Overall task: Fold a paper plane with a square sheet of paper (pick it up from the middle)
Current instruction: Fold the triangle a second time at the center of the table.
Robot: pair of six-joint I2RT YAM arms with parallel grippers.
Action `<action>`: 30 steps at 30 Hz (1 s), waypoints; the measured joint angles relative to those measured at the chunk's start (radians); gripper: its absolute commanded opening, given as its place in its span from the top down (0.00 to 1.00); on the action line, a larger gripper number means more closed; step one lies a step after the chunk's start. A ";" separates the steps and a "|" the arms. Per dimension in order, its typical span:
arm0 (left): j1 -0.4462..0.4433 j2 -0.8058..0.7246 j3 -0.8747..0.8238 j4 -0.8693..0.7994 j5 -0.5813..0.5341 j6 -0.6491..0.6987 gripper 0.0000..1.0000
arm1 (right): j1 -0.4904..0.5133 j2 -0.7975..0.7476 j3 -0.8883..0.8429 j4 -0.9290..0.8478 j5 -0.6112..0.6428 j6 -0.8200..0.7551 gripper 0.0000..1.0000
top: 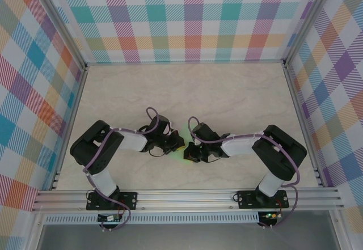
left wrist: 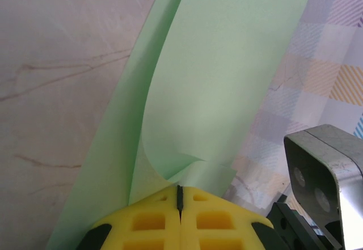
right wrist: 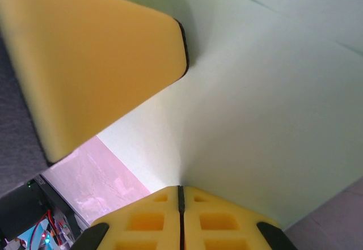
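Two hands of mine meet just beyond the middle of the aluminium rail [top: 187, 196] that carries my arm bases. The pale green sheet of paper [left wrist: 227, 63] is pinched between them, over the marbled worktop [top: 227, 91] a short way in from that rail. My left hand [left wrist: 180, 194] comes in from left of the rail's middle. Its yellow tips are pressed flat together with no gap, and the paper comes straight out of the seam, so it is clamped on the sheet. From that wrist the paper rises away in two layers, a narrower strip lying against the worktop side and a broader leaf curling over it, with a small crumpled tuck right at the tips. A grey camera housing [left wrist: 326, 173] sits low beside the paper, on the side toward the rail's right half. My right hand [right wrist: 180, 193] reaches in from right of the rail's middle. It too is closed tight, tip against tip, and faint creases in the paper fan out from the seam, so it grips the same sheet. From this wrist the sheet spreads wide and smooth above the tips, and one of my left hand's yellow pads [right wrist: 96, 63] presses into it from the upper left. I cannot tell whether any edge of the paper touches the worktop. Plaid walls [top: 187, 17] stand along the sides away from the rail.
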 measured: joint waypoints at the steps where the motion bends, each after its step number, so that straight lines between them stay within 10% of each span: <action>1: 0.006 0.005 0.006 -0.005 0.009 0.002 1.00 | 0.000 0.000 0.000 0.000 0.000 -0.001 0.92; 30: 0.141 0.006 0.120 -0.179 -0.040 0.113 1.00 | -0.001 0.008 0.019 -0.025 -0.001 -0.021 0.91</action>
